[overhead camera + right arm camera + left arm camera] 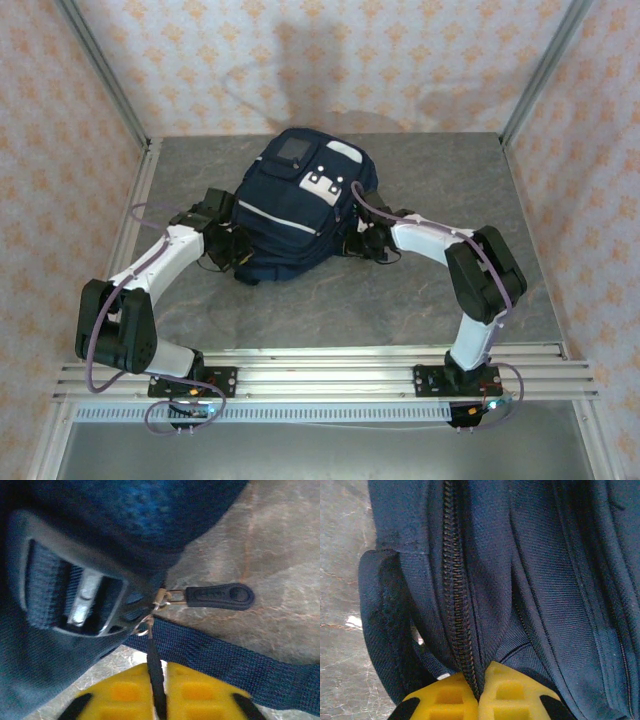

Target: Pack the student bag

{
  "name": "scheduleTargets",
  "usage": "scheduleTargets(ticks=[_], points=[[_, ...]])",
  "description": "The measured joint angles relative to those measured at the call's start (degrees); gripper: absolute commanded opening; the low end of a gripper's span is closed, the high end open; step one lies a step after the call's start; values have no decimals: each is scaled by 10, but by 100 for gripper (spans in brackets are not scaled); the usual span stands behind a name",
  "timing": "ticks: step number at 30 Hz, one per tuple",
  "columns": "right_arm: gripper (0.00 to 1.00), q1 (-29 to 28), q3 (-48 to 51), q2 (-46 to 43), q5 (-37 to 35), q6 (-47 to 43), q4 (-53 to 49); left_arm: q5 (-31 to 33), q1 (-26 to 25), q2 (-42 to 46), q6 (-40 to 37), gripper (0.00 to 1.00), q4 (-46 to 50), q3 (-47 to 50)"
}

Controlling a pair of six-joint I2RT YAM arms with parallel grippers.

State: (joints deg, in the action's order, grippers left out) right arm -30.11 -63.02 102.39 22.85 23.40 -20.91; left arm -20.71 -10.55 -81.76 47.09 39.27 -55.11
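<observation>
1. The student bag (295, 205), a large navy blue fabric backpack with grey stripes and white patches, lies front-up in the middle of the grey marbled table (420, 300). One arm is at each flank.
2. The left gripper (479, 682) has its yellow pads pressed fully together on the bag's navy fabric, right at the dark coil zipper (454, 580) that runs up from between them. It looks like the anchor for this step, so it needs a firm, motionless hold that leaves the zipper track taut.
3. The right gripper (157, 680) has its yellow pads closed to a narrow slot on a slim black zipper pull (154, 655). The pull hangs from a small metal ring at the bag's edge.
4. The step appears to be working this zipper so the bag can be packed. The draw should follow the line of the track rather than lead away from the bag, and it should be steady, since such a thin tab could slip from the pads.
5. A second black rubber pull tab (217, 596) lies flat on the table just beside the ring, and a navy webbing strap (225, 662) crosses close to the pads. A grey plastic buckle (75, 590) sits nearby. None of these should get dragged along.
6. If the whole bag starts to slide, the anchor is too weak.
</observation>
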Motion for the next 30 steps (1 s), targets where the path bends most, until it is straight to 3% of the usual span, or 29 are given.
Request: scheduleTargets(ticks=[3, 7, 18, 30], points=[[40, 10, 0, 0, -17, 13, -2, 1, -27, -17, -9, 0, 2, -4], [44, 16, 2, -26, -60, 15, -26, -5, -87, -56, -16, 0, 3, -25], [48, 16, 89, -305, -265, 35, -134, -14, -262, -176, -53, 0, 14, -157], [48, 16, 114, -374, -310, 26, -142, -34, -355, -212, -106, 0, 47, -190]])
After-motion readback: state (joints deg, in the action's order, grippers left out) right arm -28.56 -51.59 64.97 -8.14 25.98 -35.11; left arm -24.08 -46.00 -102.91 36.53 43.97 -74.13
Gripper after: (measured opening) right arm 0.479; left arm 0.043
